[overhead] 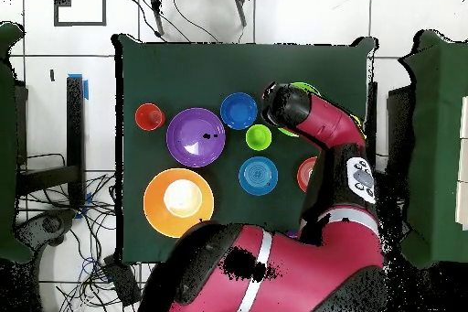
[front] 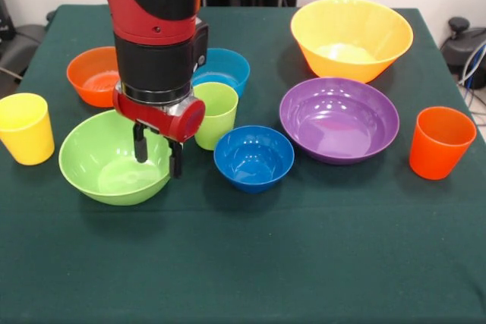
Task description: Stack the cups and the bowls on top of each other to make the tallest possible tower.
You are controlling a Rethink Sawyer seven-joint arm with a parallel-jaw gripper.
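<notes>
My gripper point(front: 158, 158) is open and empty, pointing down over the right rim of the large lime green bowl point(front: 106, 161). One finger point(front: 140, 147) is inside the bowl and the other is at its rim. The lime green cup point(front: 216, 114) stands just right of the gripper, with the small dark blue bowl point(front: 254, 158) beside it. The light blue bowl point(front: 222, 68) and small orange bowl point(front: 94, 75) are behind. The purple bowl point(front: 339, 119), yellow-orange bowl point(front: 351, 37), orange cup point(front: 440, 142) and yellow cup point(front: 26, 128) stand apart. The purple cup is out of view.
In the overhead view the arm point(overhead: 311, 125) covers the gripper and most of the lime green bowl point(overhead: 305, 88). The green-clothed table point(front: 304, 263) has bare cloth along its front. Cables and chairs lie on the floor around the table.
</notes>
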